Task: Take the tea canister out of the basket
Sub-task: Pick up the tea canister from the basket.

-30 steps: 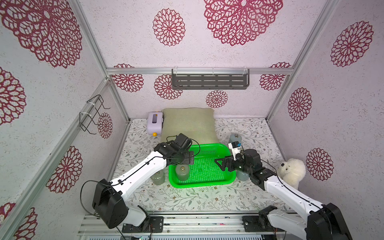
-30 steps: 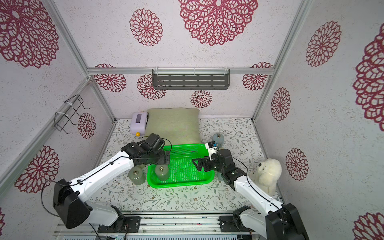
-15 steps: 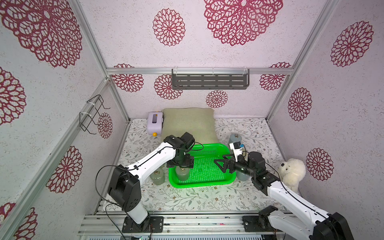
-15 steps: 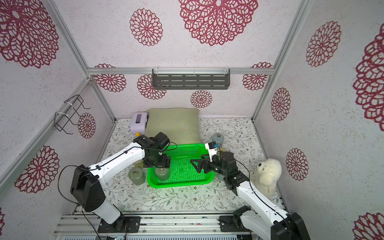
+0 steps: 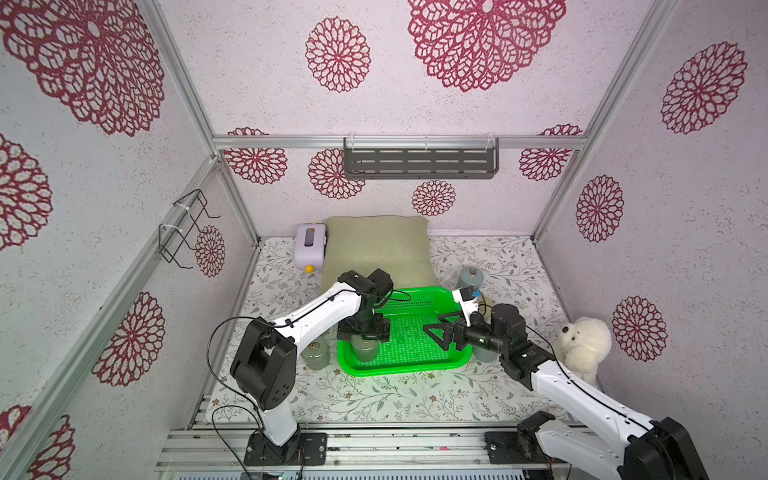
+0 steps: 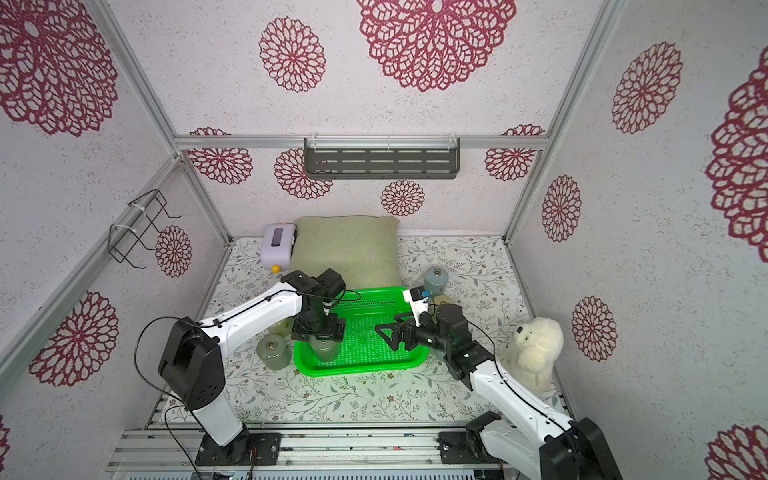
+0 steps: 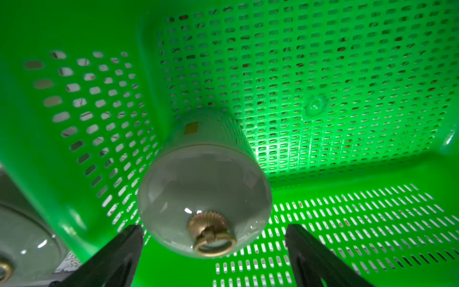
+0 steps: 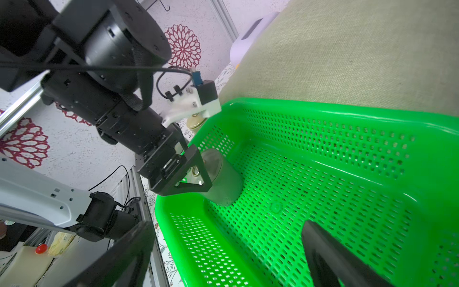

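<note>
A pale green glazed tea canister [image 7: 203,188] with a brass ring knob stands upright in the near-left corner of the bright green perforated plastic basket [image 5: 415,367]. The left claw [image 7: 213,231] straddles its lid, fingers apart, seemingly not touching; the right claw [image 8: 227,225] gapes over the basket. A similar glazed jar [image 5: 316,353] crowds the outside wall.

Tea canister [image 5: 365,352] stands in the basket's [image 5: 409,368] near-left corner (pillow [image 5: 376,249] behind).

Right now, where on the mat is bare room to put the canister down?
The widest bare strip is the mat in front of the basket, up to the rail. Left of the basket a jar crowds it; right, the dog and right arm.
</note>
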Motion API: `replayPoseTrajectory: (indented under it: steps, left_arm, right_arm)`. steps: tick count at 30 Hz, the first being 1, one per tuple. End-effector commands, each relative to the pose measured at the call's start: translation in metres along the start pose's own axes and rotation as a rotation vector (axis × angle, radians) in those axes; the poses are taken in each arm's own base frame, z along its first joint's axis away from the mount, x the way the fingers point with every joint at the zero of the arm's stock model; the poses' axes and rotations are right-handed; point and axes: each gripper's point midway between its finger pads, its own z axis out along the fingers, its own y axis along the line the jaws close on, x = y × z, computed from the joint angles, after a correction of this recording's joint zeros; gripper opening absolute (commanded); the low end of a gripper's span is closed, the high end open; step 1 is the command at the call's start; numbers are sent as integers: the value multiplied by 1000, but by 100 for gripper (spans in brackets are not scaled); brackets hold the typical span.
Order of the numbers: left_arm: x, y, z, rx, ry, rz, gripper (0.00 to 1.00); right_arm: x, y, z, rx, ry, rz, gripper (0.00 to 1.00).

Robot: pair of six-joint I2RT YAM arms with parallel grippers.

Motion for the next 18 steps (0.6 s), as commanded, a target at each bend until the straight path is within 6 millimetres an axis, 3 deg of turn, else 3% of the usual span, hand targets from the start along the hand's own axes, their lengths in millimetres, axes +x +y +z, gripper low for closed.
replayPoseTrajectory:
  steps: [1,18]
  left_arm:
    - [-3,5,12,1,22,-6,97]
    - [-8,15,52,3,73,-56,97]
  right_arm:
    - [-8,14,1,-56,-21,-34,99]
    - [-1,16,7,-59,5,-44,99]
